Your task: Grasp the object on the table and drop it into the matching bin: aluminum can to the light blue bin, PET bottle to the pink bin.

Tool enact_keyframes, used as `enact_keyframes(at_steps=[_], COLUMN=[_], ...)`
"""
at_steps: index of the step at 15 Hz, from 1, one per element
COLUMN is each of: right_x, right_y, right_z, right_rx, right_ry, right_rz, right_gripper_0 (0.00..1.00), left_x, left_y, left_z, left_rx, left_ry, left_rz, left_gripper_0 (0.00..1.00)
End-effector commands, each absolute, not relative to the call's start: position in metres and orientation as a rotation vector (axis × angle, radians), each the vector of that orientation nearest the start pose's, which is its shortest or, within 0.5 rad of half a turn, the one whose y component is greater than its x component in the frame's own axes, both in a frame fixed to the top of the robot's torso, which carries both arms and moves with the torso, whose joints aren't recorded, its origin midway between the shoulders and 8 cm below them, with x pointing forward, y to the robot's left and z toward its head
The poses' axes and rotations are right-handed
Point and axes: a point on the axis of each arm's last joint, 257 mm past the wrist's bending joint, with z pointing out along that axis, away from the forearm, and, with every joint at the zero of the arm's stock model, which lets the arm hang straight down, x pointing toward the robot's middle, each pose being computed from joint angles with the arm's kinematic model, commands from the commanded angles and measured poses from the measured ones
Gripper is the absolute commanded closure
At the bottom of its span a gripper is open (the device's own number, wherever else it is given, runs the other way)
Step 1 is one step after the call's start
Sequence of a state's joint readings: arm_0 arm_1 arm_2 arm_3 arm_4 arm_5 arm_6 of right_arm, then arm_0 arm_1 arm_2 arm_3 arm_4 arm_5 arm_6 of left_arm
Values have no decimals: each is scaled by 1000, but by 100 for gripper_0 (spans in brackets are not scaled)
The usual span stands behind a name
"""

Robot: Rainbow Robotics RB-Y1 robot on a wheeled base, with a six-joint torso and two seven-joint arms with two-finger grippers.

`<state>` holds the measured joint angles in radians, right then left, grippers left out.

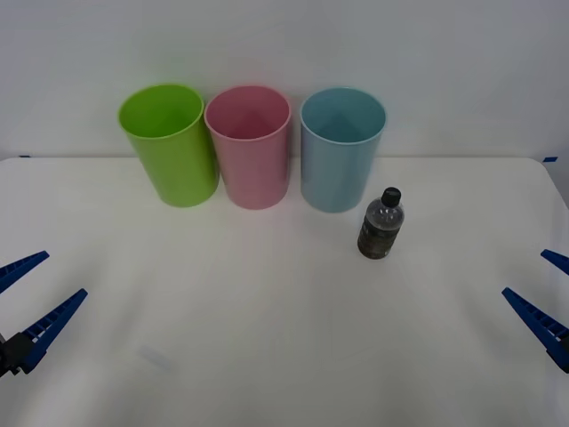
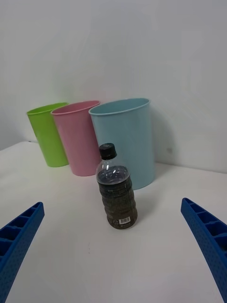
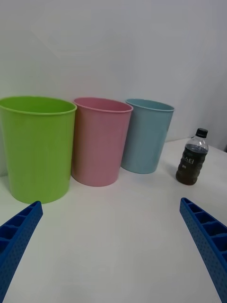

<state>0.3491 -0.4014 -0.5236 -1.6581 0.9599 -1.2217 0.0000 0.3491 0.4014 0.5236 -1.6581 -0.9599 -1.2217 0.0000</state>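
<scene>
A small clear PET bottle with a black cap and dark label stands upright on the white table, just in front of the light blue bin. The pink bin stands in the middle of the row at the back. My right gripper is open at the table's right edge, well short of the bottle. At the left edge my left gripper is open with nothing in it.
A lime green bin stands left of the pink one. All three bins sit close together near the table's far edge, against a white wall. Bare tabletop stretches between the grippers and the bins.
</scene>
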Motion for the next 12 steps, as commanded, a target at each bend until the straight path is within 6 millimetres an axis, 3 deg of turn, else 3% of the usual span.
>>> enact_keyframes(at_steps=[1,2,7,12], right_x=[342,339,337,337], right_y=[-330,-329,-327,-314], right_z=[-169,-181,-182,-198], right_rx=[-465,-451,-463,-469], right_ry=[1441,1466,1471,1496], right_rz=[567,574,575,588], right_gripper_0=[0,0,0,0], left_x=[342,342,342,342], left_y=[330,330,330,330], left_z=[-169,-169,-169,-169], left_rx=[465,465,465,465], left_ry=[1441,1441,1441,1441], left_rz=[-567,-567,-567,-567], left_gripper_0=[0,0,0,0])
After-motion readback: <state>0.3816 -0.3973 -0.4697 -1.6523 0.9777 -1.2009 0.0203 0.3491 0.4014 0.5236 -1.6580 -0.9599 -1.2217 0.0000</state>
